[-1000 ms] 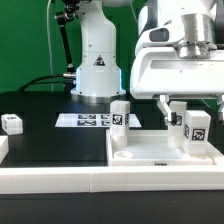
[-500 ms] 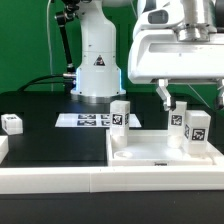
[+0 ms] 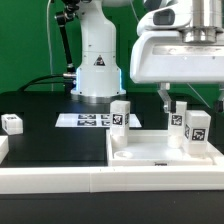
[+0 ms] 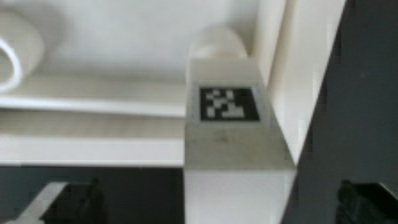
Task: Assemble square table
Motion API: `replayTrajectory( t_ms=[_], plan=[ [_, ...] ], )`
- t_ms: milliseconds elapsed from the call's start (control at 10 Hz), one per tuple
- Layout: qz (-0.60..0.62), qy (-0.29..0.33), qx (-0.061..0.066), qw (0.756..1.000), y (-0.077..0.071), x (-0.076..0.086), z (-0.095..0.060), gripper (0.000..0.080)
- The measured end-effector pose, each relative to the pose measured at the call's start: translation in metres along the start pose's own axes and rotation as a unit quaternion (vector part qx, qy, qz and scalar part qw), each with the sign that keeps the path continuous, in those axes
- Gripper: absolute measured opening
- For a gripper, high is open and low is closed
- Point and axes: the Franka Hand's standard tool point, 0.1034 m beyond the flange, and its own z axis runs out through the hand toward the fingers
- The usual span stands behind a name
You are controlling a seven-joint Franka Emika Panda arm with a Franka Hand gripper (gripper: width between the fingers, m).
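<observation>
The white square tabletop (image 3: 150,152) lies at the front on the exterior view's right, with three tagged white legs upright on it: one at its back left corner (image 3: 120,113), two near its right side (image 3: 178,116) (image 3: 197,128). A fourth leg (image 3: 12,123) lies loose on the black table at the far left. My gripper (image 3: 172,97) hangs open just above the right-hand legs and holds nothing. In the wrist view the gripper (image 4: 221,205) straddles a tagged leg (image 4: 228,105) without touching it, its dark fingertips (image 4: 71,200) wide apart, and the tabletop's rim (image 4: 302,60) runs beside the leg.
The marker board (image 3: 88,120) lies flat behind the tabletop, before the arm's white base (image 3: 97,65). A long white border rail (image 3: 50,180) runs along the front edge. The table surface is black, with a green backdrop behind.
My gripper has risen straight up from the right-hand legs, staying open. The legs and the tabletop have not moved.
</observation>
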Motion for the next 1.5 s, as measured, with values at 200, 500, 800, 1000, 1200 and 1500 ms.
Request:
replayTrajectory(
  t_ms=[200, 500, 800, 1000, 1200, 1500],
  plan=[
    [0.002, -0.059, 0.0, 0.998, -0.001, 0.003, -0.001, 0.0649],
    [0.004, -0.095, -0.001, 0.995, 0.0, 0.005, -0.001, 0.0649],
    [0.005, -0.093, 0.0, 0.996, 0.001, 0.006, 0.001, 0.0649],
    [0.007, -0.09, 0.001, 0.996, 0.002, 0.008, 0.008, 0.0649],
    [0.023, -0.093, 0.006, 0.995, 0.002, 0.007, 0.012, 0.0649],
    [0.024, -0.094, 0.004, 0.995, 0.002, 0.006, 0.014, 0.0649]
  ],
)
